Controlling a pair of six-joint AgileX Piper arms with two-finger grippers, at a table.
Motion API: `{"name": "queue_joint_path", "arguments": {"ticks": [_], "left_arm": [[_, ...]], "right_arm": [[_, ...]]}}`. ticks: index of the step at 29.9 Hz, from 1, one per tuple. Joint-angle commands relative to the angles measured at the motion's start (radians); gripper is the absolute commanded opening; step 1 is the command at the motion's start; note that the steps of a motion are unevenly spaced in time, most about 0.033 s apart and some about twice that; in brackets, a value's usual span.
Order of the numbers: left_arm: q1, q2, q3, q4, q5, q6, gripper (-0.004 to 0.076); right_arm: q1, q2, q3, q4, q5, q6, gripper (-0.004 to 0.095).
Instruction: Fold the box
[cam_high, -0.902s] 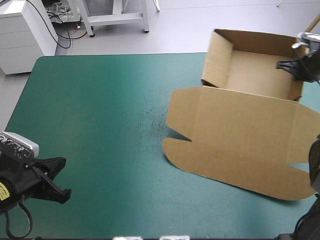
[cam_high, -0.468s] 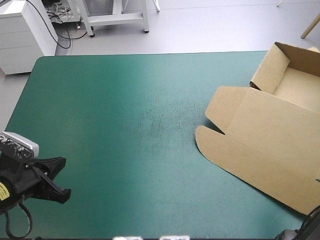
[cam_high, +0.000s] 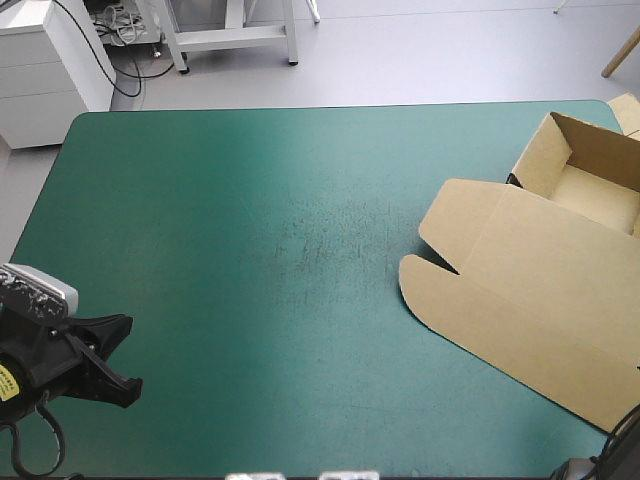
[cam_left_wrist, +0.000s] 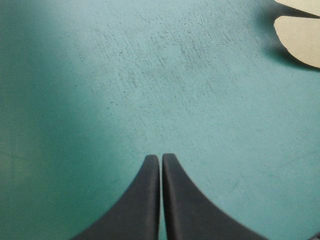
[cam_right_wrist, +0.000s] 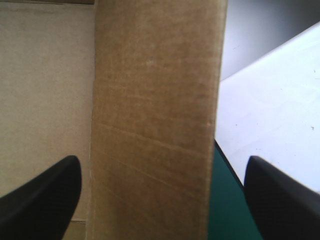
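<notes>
Left end effector (cam_left_wrist: 160, 159) sits low over the bench's (cam_high: 250, 200) near-left corner — clenched. Right end effector (cam_right_wrist: 163, 167) is spread wide, a wall of the brown box (cam_high: 540, 270) between its fingers — the box lies at the bench's right edge, tray open, lid flat.

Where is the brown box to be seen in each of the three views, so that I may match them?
High view: the box lies at the right of the teal-green cover, tray toward the far corner, lid flat toward the near edge.
Left wrist view: only its rounded flaps, far ahead of the shut left gripper, off to one side.
Right wrist view: a brown wall stands between the open right gripper.
Shared landmark: the teal-green cover.
</notes>
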Motion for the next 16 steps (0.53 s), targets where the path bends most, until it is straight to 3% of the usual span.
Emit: {"name": "queue_joint_path", "arguments": {"ticks": [1,5,9,16], "left_arm": [[-0.001,0.006,-0.021,-0.016,-0.059,0.0,-0.0008],[-0.001,0.006,-0.021,-0.016,-0.059,0.0,-0.0008],[-0.001,0.006,-0.021,-0.016,-0.059,0.0,-0.0008],[-0.001,0.006,-0.021,-0.016,-0.055,0.0,-0.0008]], "right_arm": [[-0.006,-0.098,-0.025,-0.015,-0.019,0.007,0.0938],[-0.006,-0.178,-0.025,-0.002,-0.019,0.007,0.0926],[-0.001,-0.297,-0.014,0.135,-0.019,-0.012,0.0926],[0.134,-0.513,0.162,0.193,-0.019,-0.052,0.0925]]}}
